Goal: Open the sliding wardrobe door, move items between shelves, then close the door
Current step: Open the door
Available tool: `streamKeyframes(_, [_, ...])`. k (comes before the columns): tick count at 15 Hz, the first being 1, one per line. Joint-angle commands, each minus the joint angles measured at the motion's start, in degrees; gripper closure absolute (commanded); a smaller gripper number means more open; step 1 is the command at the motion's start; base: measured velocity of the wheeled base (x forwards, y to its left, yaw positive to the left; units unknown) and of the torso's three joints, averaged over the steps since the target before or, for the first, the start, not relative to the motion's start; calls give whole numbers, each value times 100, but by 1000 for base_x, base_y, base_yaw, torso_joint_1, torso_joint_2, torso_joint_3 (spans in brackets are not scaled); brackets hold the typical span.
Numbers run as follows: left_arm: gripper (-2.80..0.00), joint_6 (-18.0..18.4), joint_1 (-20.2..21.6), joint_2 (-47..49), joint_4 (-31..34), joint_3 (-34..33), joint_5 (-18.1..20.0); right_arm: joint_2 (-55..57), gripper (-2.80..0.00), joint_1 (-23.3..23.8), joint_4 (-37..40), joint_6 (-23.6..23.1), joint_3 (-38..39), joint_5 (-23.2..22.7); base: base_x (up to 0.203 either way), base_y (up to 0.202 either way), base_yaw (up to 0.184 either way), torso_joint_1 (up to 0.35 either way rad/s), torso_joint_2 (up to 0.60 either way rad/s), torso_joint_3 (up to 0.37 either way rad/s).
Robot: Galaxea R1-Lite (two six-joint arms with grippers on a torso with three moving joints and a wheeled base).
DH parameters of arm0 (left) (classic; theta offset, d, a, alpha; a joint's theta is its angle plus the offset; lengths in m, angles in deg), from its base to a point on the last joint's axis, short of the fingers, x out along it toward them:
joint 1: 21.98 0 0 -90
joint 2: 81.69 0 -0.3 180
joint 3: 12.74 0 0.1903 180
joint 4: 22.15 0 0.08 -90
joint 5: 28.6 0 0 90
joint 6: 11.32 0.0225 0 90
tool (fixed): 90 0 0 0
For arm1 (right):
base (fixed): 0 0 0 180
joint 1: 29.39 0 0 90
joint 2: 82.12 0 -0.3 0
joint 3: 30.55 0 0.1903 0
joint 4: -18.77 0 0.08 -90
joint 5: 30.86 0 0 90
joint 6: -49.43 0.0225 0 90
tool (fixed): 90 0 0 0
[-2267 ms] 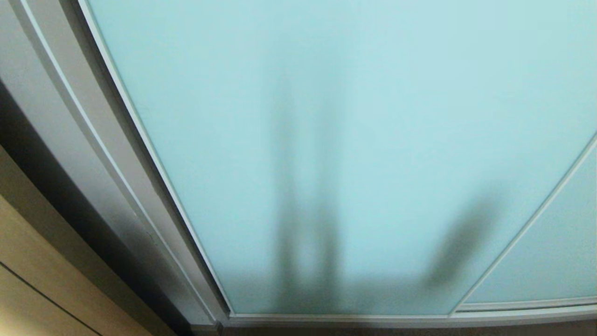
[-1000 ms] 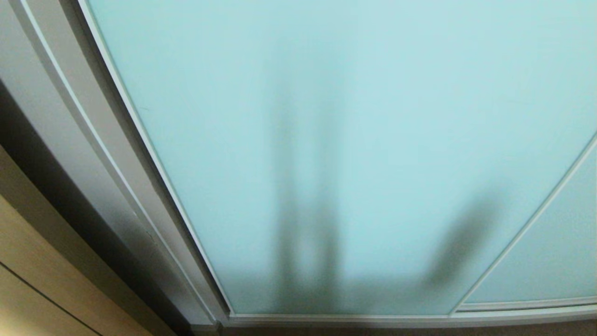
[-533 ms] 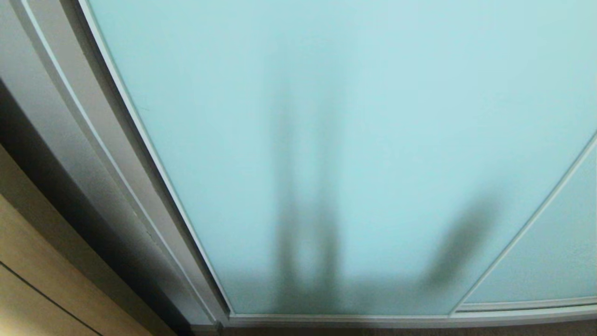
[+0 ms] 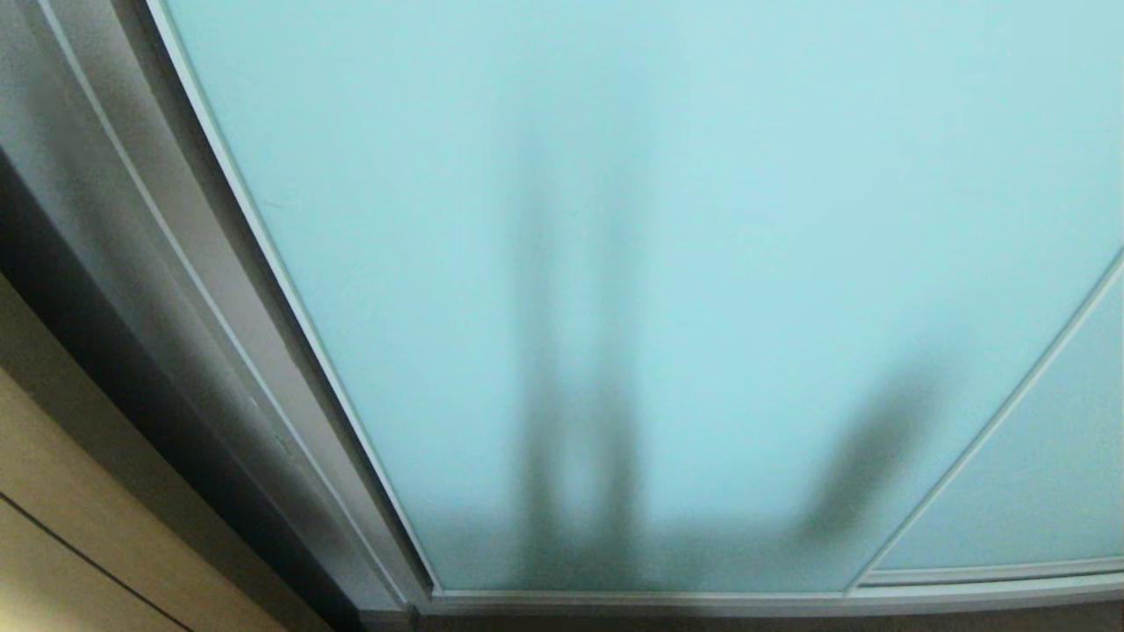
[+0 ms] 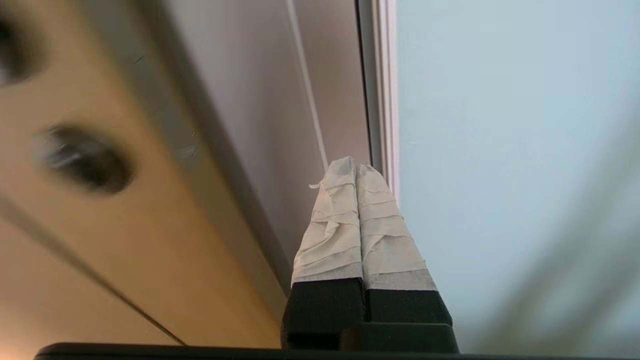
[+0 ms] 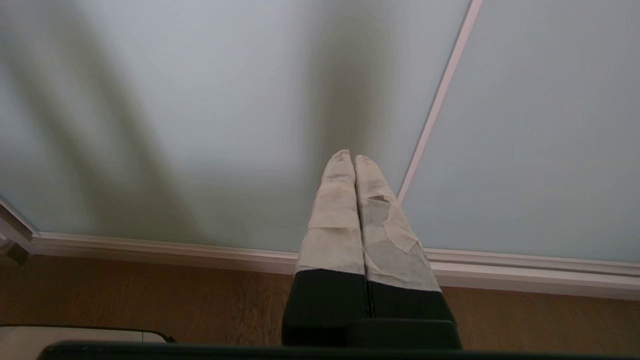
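Up close, both grippers pressed shut and empty in front of a closed sliding wardrobe door.

Nearest the left wrist camera, the left gripper [image 5: 356,167] has its tape-wrapped fingers [image 5: 332,225] squeezed flat together, gripping nothing; its tips point at the silvery frame edge [image 5: 382,100] where the grey jamb meets the glass, and whether they touch it cannot be told. Likewise the right gripper [image 6: 348,156] holds its taped fingers together around nothing, aimed at the glass low down, above the wooden floor [image 6: 150,295] and the bottom rail [image 6: 525,272], beside a thin dividing strip [image 6: 440,100]. Beyond them, the sliding wardrobe door [image 4: 702,219] of frosted aqua glass fills the head view, shut against its frame, with dark blurred shadows on the glass. Neither arm shows in the head view.
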Motion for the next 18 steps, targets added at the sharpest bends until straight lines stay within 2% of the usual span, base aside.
streamKeyframes(1, [0, 39, 2, 1244, 755, 709, 10, 1, 0, -1, 0, -5, 0, -2, 0, 0, 0, 0, 0, 0])
streamKeyframes(3, [0, 50, 3, 1588, 941, 899, 38, 1, 0, -1, -1, -5, 0, -2, 0, 0, 0, 0, 0, 0])
streamKeyframes(9, [0, 11, 3, 1875, 940, 1054, 41, 1, 0, 7, -1, -5, 0, -2, 0, 0, 0, 0, 0, 0])
streamKeyframes(13, [0, -20, 3, 2096, 401, 1020, 1, 1, 0, -1, -1, -5, 0, -2, 0, 0, 0, 0, 0, 0])
streamKeyframes(15, [0, -37, 3, 2157, 390, 1020, 12, 1, 0, -1, -1, -5, 0, -2, 0, 0, 0, 0, 0, 0])
streamKeyframes(18, [0, -265, 3, 2295, 381, 1020, 36, 1, 0, -1, -1, -5, 0, -2, 0, 0, 0, 0, 0, 0])
